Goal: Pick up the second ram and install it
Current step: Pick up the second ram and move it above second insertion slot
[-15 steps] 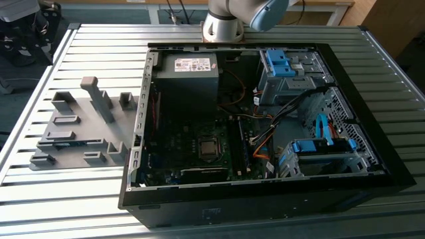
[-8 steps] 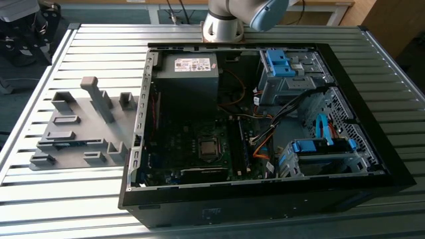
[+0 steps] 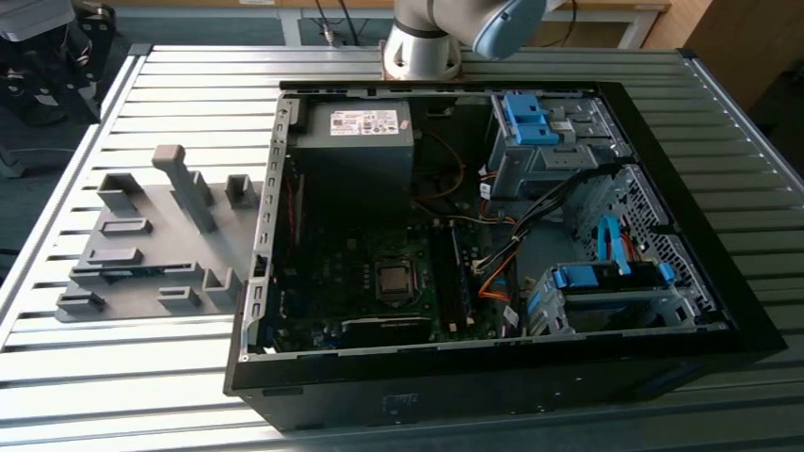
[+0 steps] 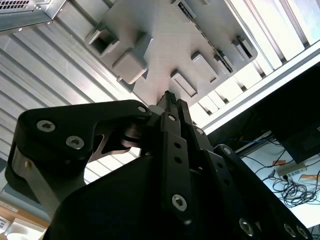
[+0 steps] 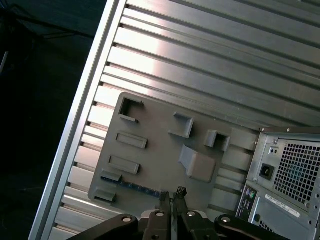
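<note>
Blue-green on grey: the second ram [image 5: 134, 186] lies along one edge of the fixture plate [image 3: 157, 247], at the exterior view's left beside the open computer case [image 3: 314, 400]. I see my gripper [image 5: 172, 196] well away from it, fingers pressed together and holding nothing.

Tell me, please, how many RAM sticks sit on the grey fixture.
1. The ram lies along one edge of the fixture, between two end blocks. Any others inside the case may be hidden.
</note>
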Tool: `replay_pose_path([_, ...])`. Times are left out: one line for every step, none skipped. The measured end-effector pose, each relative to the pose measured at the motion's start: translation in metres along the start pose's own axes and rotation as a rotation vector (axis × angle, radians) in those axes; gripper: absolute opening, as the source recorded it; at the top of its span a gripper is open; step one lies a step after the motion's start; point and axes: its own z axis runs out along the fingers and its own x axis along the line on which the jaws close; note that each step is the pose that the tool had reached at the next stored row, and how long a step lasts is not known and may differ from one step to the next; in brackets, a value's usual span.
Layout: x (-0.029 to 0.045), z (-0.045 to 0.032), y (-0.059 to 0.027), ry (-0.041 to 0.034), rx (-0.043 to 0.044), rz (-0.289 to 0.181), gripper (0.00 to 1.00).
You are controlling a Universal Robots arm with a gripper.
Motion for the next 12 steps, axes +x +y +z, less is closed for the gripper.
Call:
replay_pose_path([0.0, 0.0, 0.0, 0.0, 0.0, 0.0, 0.18])
replay_pose_path([0.0, 0.0, 0.0, -0.0001, 0.0, 0.0, 0.17])
replay_pose_path([0.0, 0.0, 0.0, 0.0, 0.0, 0.0, 0.11])
replay_pose_path([0.0, 0.0, 0.0, 0.0, 0.0, 0.0, 0.11])
replay_pose_path([0.0, 0.0, 0.0, 0.0, 0.0, 0.0, 0.11])
replay_pose_path([0.0001, 0.0, 0.0, 0.0, 0.0, 0.0, 0.11])
replay_pose_path([0.0001, 0.0, 0.0, 0.0, 0.0, 0.0, 0.11])
replay_pose_path([0.0001, 0.0, 0.0, 0.0, 0.0, 0.0, 0.11])
replay_pose_path([0.0001, 0.0, 0.0, 0.0, 0.0, 0.0, 0.11])
replay_pose_path([0.0001, 0.0, 0.0, 0.0, 0.0, 0.0, 0.11])
replay_pose_path([0.0001, 0.0, 0.0, 0.0, 0.0, 0.0, 0.11])
replay_pose_path([0.0001, 0.0, 0.0, 0.0, 0.0, -0.001, 0.11])
